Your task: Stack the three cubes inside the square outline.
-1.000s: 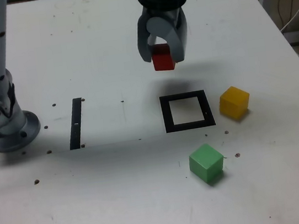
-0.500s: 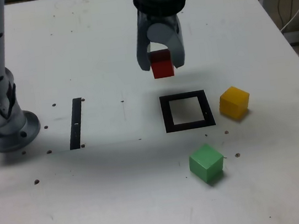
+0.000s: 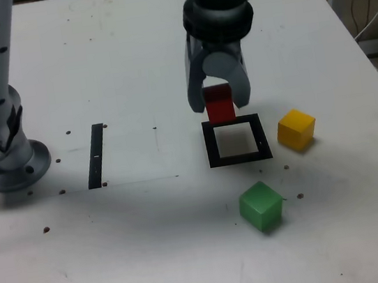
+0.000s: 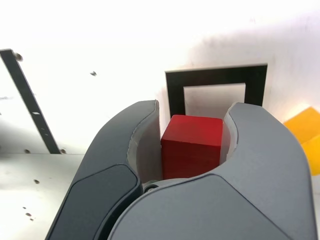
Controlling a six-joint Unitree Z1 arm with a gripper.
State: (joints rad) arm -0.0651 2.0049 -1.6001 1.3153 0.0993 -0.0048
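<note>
The end effector (image 3: 219,102) is closed firmly on the red cube (image 3: 219,104); in the exterior view, the green cube (image 3: 261,206) lies at five o'clock from it, the yellow cube (image 3: 296,130) at four.

The smooth white table (image 3: 156,259) looks faintly glossy; the red cube (image 4: 192,145), matt.
</note>
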